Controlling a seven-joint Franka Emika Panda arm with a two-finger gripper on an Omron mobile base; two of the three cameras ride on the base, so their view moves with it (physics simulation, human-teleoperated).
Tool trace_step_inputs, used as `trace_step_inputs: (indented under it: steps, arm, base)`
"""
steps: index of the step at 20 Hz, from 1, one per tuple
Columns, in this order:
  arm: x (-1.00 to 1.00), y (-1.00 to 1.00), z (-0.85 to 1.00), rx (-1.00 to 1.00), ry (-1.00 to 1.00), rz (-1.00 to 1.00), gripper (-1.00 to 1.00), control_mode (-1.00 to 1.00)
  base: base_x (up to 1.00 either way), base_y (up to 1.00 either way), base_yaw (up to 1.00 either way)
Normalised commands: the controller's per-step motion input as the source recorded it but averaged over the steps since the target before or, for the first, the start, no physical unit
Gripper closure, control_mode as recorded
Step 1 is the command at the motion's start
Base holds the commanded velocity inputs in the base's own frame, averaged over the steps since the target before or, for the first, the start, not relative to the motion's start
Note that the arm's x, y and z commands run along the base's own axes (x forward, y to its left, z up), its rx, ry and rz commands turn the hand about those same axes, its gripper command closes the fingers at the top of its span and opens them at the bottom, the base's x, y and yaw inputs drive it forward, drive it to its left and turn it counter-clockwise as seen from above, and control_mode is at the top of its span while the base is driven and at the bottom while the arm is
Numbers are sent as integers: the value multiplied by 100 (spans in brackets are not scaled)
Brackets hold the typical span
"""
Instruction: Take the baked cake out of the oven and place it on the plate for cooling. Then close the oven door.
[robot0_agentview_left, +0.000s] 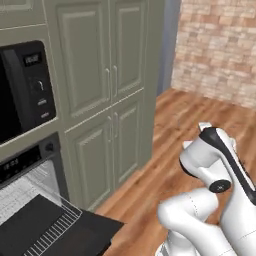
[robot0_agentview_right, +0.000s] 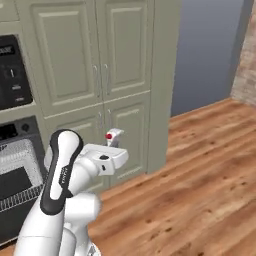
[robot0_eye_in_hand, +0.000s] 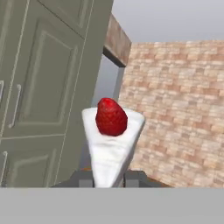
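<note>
The cake (robot0_eye_in_hand: 111, 140) is a white wedge-shaped slice topped with a red strawberry. My gripper (robot0_eye_in_hand: 109, 177) is shut on its lower part and holds it up in the air. In the right base view the cake (robot0_agentview_right: 114, 136) sits at the end of the hand, with the gripper (robot0_agentview_right: 112, 145) in front of the lower cabinet doors and away from the oven. The oven (robot0_agentview_left: 22, 165) is at the lower left, its pale cavity and wire rack (robot0_agentview_left: 30, 192) showing. The oven door (robot0_agentview_left: 75, 235) hangs open, flat and black. The plate is out of view.
A black microwave (robot0_agentview_left: 25, 90) sits above the oven. Tall grey-green cabinets (robot0_agentview_left: 107, 85) stand to the right of it. Beyond them is bare wooden floor (robot0_agentview_right: 200, 175) with open room, and a brick wall (robot0_agentview_left: 220, 50) at the far right.
</note>
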Motion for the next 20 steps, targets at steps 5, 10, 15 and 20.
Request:
trace_step_inputs:
  steps: [5,10,15,20]
  arm:
    - [0,0,0,0,0,0,100,100]
    - [0,0,0,0,0,0,100,100]
    - [0,0,0,0,0,0,100,100]
    - [0,0,0,0,0,0,100,100]
  base:
    - [-1,-2,-93]
    - [0,0,-96]
    - [0,0,-94]
    - [4,9,-85]
